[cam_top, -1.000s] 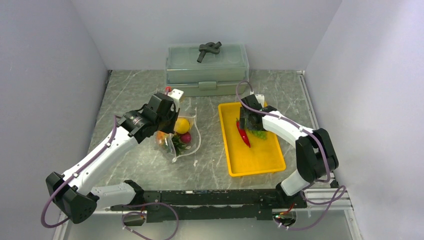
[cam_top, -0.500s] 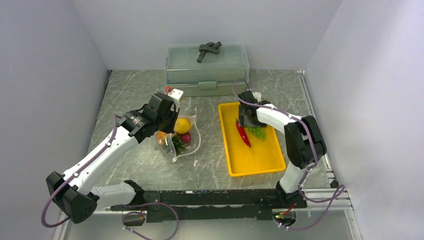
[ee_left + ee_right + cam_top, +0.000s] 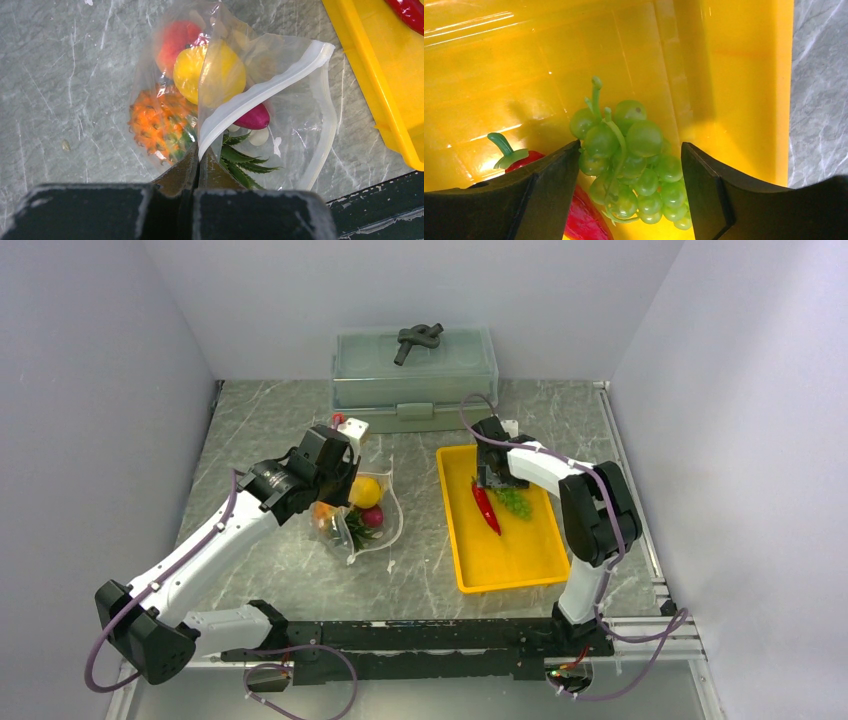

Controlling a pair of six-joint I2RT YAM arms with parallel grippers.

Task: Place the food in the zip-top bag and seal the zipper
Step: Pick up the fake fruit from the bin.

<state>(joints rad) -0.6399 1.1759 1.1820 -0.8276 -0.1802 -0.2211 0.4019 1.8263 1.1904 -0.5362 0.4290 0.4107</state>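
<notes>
The clear zip-top bag (image 3: 383,512) lies left of the yellow tray, mouth open. Inside it are the orange pineapple (image 3: 157,122), yellow lemon (image 3: 207,72), peach (image 3: 175,37) and round magenta vegetable (image 3: 252,117). My left gripper (image 3: 200,155) is shut on the whitish zipper strip (image 3: 260,92) at the near end of the mouth and holds it up. It shows in the top view (image 3: 335,475). The green grapes (image 3: 629,152) and red chili (image 3: 579,212) lie in the tray. My right gripper (image 3: 629,155) is open, its jaws on either side of the grapes. It shows in the top view (image 3: 497,480).
The yellow tray (image 3: 520,560) sits right of centre on the marble table. A grey-green lidded box (image 3: 415,375) with a dark tool on top stands at the back.
My right gripper has moved up the tray towards the back and now stands over the grapes. The left arm and the bag have not moved.
</notes>
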